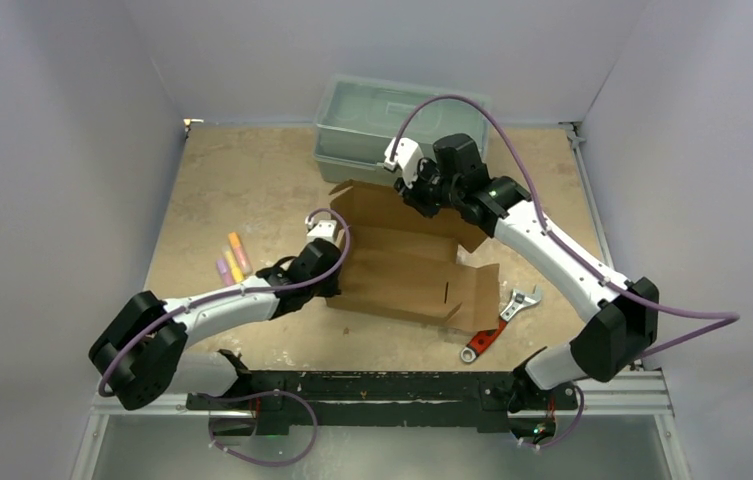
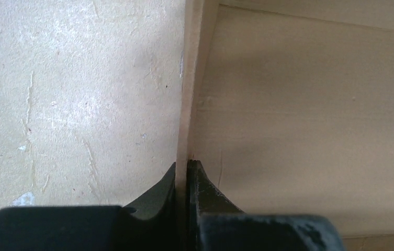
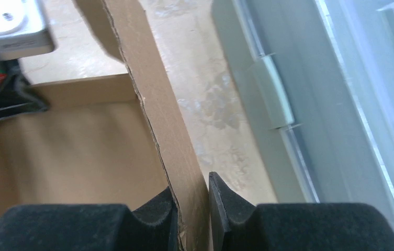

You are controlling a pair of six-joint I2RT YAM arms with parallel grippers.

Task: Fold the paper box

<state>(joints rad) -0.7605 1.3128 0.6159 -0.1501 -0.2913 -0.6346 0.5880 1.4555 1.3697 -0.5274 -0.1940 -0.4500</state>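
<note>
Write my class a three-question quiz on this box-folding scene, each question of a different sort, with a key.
1. True or false: the left pincer is shut on a wall of the paper box.
2. Which tool lies beside the box? A hammer; B wrench; C scissors.
3. What stands just beyond the flap that the right pincer grips?
Key: 1 true; 2 B; 3 the grey-green plastic toolbox.
</note>
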